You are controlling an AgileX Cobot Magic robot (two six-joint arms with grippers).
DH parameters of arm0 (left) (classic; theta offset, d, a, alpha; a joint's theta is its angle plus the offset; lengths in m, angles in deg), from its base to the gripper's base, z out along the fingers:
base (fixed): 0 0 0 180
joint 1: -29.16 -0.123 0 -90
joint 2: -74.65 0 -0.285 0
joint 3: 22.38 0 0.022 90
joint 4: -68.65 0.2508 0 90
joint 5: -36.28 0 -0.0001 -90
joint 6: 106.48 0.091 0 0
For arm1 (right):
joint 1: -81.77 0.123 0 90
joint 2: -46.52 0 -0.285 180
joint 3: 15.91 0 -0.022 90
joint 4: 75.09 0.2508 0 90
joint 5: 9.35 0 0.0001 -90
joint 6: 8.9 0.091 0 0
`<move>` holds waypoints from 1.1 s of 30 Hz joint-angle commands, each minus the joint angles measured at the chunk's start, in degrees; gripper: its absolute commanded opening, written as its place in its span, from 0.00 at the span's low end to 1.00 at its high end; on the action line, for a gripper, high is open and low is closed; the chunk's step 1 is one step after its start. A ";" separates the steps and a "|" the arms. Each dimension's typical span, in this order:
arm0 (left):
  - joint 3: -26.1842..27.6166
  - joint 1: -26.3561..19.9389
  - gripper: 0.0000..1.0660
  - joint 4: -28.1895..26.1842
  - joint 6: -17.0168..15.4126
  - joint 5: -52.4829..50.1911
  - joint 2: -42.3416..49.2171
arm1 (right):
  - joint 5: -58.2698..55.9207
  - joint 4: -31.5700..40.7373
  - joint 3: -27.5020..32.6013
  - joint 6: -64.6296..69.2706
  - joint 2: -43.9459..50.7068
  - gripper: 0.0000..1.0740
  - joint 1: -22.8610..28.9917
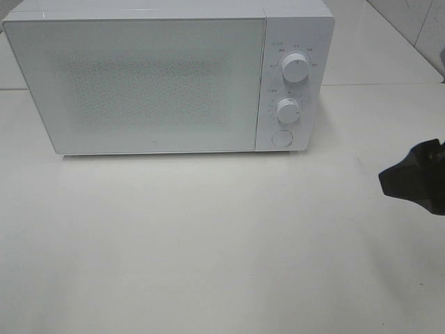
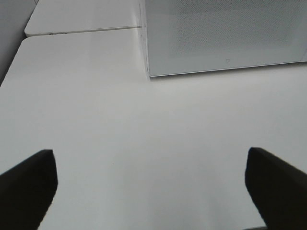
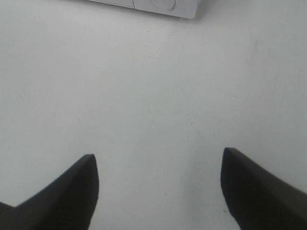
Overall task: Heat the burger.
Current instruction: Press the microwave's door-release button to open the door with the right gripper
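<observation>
The burger is out of view in every frame. A white microwave (image 1: 167,76) stands at the back of the table with its door shut; its frosted door panel hides whatever is inside. My right gripper (image 1: 417,177) shows as a black shape at the right edge of the exterior high view, over the table in front and to the right of the microwave. In the right wrist view the right gripper (image 3: 158,163) is open over bare table, nothing between its fingers. My left gripper (image 2: 148,167) is open wide over bare table, with the microwave (image 2: 225,38) ahead of it.
Two white dials (image 1: 295,68) (image 1: 287,110) and a round button (image 1: 281,138) sit on the microwave's right-hand panel. The white table (image 1: 208,243) stretches in front of it. A seam joins a second table (image 2: 81,19) behind.
</observation>
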 commanded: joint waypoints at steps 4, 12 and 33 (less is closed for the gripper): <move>-0.06 -0.34 0.94 -0.40 -0.06 -0.63 1.09 | -8.14 -0.69 -0.29 -0.97 6.99 0.65 -0.40; -0.06 -0.34 0.94 -0.40 -0.06 -0.63 1.09 | -18.62 -0.69 -0.29 -1.15 20.34 0.65 -0.40; -0.06 -0.34 0.94 -0.40 -0.06 -0.63 1.09 | -24.64 -2.41 1.26 -6.36 47.50 0.65 -15.81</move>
